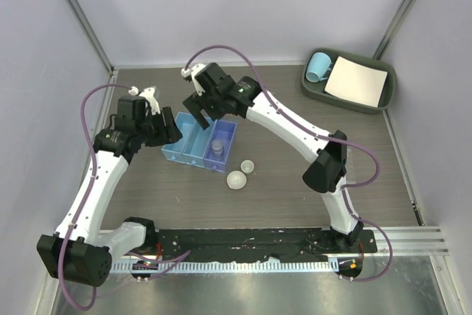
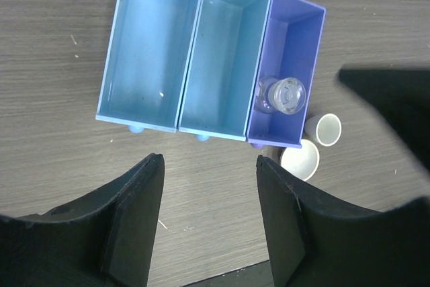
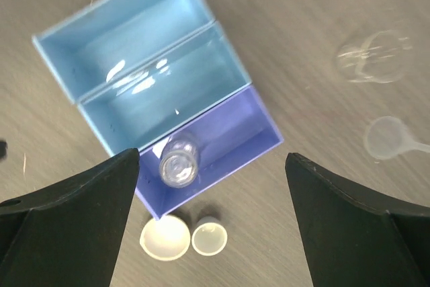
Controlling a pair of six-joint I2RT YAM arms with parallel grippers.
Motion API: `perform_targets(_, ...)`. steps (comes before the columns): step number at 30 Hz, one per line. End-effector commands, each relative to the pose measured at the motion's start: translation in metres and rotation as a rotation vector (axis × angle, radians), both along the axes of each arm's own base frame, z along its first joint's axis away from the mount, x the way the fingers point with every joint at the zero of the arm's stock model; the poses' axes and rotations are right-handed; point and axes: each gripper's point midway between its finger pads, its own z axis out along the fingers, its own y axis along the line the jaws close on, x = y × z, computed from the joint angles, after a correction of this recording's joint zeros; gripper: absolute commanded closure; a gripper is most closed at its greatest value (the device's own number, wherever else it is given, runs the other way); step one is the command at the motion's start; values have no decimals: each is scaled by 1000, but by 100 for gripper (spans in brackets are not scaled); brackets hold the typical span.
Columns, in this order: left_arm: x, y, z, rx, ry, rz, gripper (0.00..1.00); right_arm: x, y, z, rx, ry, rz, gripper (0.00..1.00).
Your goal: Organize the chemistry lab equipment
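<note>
One small clear beaker [image 2: 289, 94] stands in the purple compartment [image 2: 295, 38] of the three-part bin [image 1: 193, 142]. It is the only piece sorted so far, and the two light-blue compartments [image 2: 151, 45] beside it hold nothing. The two white round dishes [image 2: 327, 129] sit side by side on the table [image 1: 280, 204], just outside the purple compartment's near end. The right wrist view shows a second clear beaker [image 3: 373, 58] and, near it, a clear round piece with a short stem, probably the funnel [image 3: 390, 139]. Both are loose on the table, well apart from the bin. No blue-capped tubes appear in any view, so the task looks barely begun and most of the pieces have yet to be placed. The right arm reaches forward and to the left across the table, bent at the elbow. The right gripper [image 3: 212, 157] points down over the bin, its jaws spread wide with nothing between them and the beaker below them in the purple compartment. The left arm rises from its base and bends in toward the bin's left side. The left gripper [image 2: 209, 160] hangs over bare table just off the bin's near edge, its fingers parted and holding nothing.
</note>
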Motion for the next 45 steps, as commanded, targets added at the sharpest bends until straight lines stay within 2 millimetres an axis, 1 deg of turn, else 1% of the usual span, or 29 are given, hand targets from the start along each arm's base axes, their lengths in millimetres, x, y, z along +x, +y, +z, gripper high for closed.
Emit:
perform_targets(1, 2, -9, 18, -59, -111, -24, 39, 48, -45, 68, 96, -156, -297, 4)
perform_targets(3, 0, -11, 19, -67, -121, -34, 39, 73, -54, 57, 127, -136, -402, 4)
perform_targets(4, -1, -10, 19, -69, -124, -29, 39, 99, -76, 54, 148, -141, -492, 4)
perform_targets(5, -3, -11, 21, -77, -130, -34, 39, 112, -83, 37, 158, -115, -553, 4)
perform_targets(6, -3, -14, 22, -94, -134, -41, 39, 123, -93, 31, 171, -109, -598, 4)
perform_targets(7, -4, -15, 21, -102, -131, -38, 39, 143, -108, 26, 195, -117, -655, 4)
perform_targets(8, -5, -16, 20, -110, -128, -39, 39, 152, -115, 16, 201, -106, -687, 4)
perform_targets(9, -5, -18, 22, -122, -132, -46, 39, 164, -117, 7, 229, -107, -716, 5)
perform_targets(10, -5, -18, 22, -123, -130, -43, 39, 171, -120, 2, 234, -110, -733, 5)
perform_targets(11, -4, -18, 23, -126, -132, -39, 39, 181, -132, 0, 237, -124, -766, 6)
perform_targets(12, -5, -20, 25, -133, -140, -47, 39, 191, -133, -8, 245, -130, -779, 6)
perform_targets(14, -6, -20, 24, -134, -137, -50, 39, 202, -139, -16, 258, -133, -799, 6)
perform_targets(15, -6, -20, 25, -134, -141, -50, 40, 208, -139, -24, 260, -131, -805, 7)
perform_targets(17, -8, -22, 23, -144, -134, -59, 39, 216, -142, -30, 281, -118, -815, 7)
perform_targets(18, -8, -23, 24, -149, -138, -64, 39, 220, -141, -33, 293, -115, -816, 7)
perform_targets(19, -8, -24, 24, -150, -138, -67, 39, 223, -141, -42, 293, -102, -818, 8)
perform_targets(20, -8, -24, 24, -152, -138, -67, 39, 224, -140, -46, 298, -92, -814, 8)
perform_targets(21, -8, -25, 23, -156, -130, -74, 39, 228, -138, -56, 302, -79, -809, 8)
perform_targets(22, -8, -26, 23, -158, -130, -77, 39, 230, -139, -60, 305, -71, -805, 8)
perform_targets(23, -8, -26, 22, -158, -125, -76, 39, 229, -137, -63, 305, -64, -800, 8)
perform_targets(24, -8, -26, 22, -157, -126, -77, 39, 230, -137, -73, 296, -51, -801, 9)
perform_targets(32, -8, -22, 24, -142, -135, -65, 39, 226, -131, -103, 278, 8, -776, 17)
perform_targets(36, -7, -21, 23, -131, -132, -59, 40, 226, -129, -112, 278, 23, -773, 23)
perform_targets(37, -8, -21, 23, -132, -131, -58, 40, 226, -128, -114, 279, 26, -772, 27)
perform_targets(39, -8, -20, 23, -131, -132, -59, 40, 226, -128, -118, 275, 31, -772, 30)
perform_targets(40, -8, -20, 22, -129, -131, -58, 40, 226, -127, -119, 277, 34, -773, 36)
perform_targets(42, -8, -20, 23, -129, -133, -58, 39, 226, -127, -124, 273, 42, -773, 42)
perform_targets(43, -8, -20, 22, -130, -129, -57, 40, 225, -126, -127, 272, 48, -770, 49)
perform_targets(45, -8, -20, 22, -129, -130, -55, 40, 225, -125, -129, 278, 54, -775, 58)
